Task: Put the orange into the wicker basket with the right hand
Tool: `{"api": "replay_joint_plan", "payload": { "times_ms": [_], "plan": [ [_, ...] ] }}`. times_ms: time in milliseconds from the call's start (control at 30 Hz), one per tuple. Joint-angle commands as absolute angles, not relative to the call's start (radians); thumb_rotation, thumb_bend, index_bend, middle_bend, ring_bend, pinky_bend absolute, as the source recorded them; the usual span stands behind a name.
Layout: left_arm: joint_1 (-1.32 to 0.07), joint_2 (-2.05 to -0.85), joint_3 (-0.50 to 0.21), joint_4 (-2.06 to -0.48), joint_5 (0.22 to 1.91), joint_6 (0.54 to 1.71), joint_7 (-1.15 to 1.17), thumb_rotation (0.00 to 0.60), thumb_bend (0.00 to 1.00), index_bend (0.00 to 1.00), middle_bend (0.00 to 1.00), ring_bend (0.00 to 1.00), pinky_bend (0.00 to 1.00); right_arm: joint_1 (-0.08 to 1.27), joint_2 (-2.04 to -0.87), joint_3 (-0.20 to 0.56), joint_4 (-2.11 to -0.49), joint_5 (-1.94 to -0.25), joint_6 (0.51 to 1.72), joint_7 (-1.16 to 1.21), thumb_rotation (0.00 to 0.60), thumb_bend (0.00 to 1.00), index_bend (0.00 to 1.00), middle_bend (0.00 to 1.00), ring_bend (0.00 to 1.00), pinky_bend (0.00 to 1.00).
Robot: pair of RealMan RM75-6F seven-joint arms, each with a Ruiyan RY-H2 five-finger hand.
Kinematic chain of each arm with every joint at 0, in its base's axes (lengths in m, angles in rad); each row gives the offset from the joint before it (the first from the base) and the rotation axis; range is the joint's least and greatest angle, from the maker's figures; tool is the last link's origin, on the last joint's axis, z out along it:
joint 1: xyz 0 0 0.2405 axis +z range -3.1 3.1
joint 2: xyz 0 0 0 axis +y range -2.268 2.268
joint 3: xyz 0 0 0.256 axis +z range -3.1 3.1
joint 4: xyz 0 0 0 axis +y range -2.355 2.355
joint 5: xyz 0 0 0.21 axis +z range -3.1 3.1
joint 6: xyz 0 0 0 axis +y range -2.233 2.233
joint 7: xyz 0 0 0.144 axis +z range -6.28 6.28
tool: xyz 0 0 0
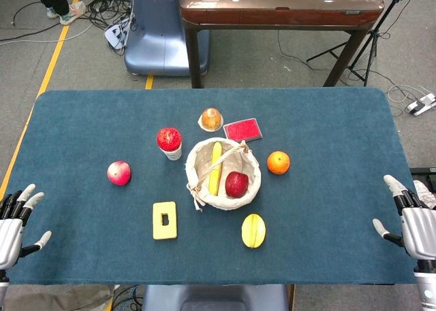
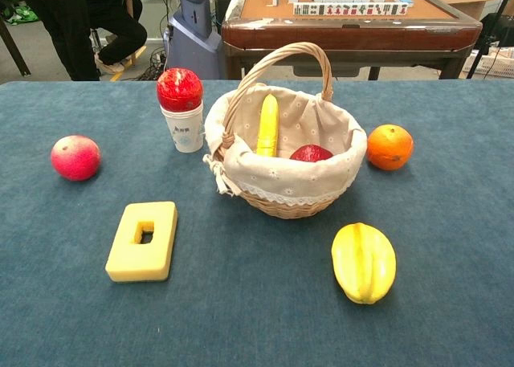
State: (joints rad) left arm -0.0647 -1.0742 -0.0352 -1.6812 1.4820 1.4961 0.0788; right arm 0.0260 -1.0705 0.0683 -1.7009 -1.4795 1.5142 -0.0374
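The orange lies on the blue table just right of the wicker basket, a small gap between them. The cloth-lined basket holds a yellow banana and a red apple. My right hand hovers at the table's right edge, far from the orange, fingers apart and holding nothing. At the left edge my left hand is also spread and holds nothing. Neither hand shows in the chest view.
Around the basket lie a yellow starfruit, a yellow block with a hole, a red fruit, a red fruit on a paper cup, a cupped pastry and a red box. A mahjong table stands behind.
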Motion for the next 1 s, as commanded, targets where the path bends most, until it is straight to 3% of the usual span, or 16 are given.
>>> {"api": "replay_joint_plan", "payload": {
  "times_ms": [33,600,800,1000],
  "plan": [
    [-0.065,-1.075,-0.037,-1.680,1.481,1.498,0.077,0.600,0.26,0.17,0.00,0.00,0.00,0.027,-1.071,0.068,-1.701,-1.480,1.513,-0.038,0.600,0.23,0.10,0.16,0.20,0.46],
    [-0.067,-1.081,-0.038,-1.667,1.479,1.492,0.070,0.600,0.26,0.17,0.00,0.00,0.00,0.061,-1.076,0.058,-1.717,-1.507,1.463,-0.075,0.600,0.23,0.10,0.16,0.20,0.46],
    [-0.069,-1.086,-0.036,-1.667,1.481,1.489,0.073,0.600,0.26,0.17,0.00,0.00,0.00,0.136,-1.075,0.074,-1.755,-1.507,1.366,-0.145,0.600,0.23,0.10,0.16,0.20,0.46],
    [-0.067,-1.089,-0.033,-1.669,1.481,1.490,0.078,0.600,0.26,0.17,0.00,0.00,0.00,0.271,-1.097,0.131,-1.774,-1.409,1.176,-0.233,0.600,0.23,0.10,0.12,0.20,0.46]
  ]
}}
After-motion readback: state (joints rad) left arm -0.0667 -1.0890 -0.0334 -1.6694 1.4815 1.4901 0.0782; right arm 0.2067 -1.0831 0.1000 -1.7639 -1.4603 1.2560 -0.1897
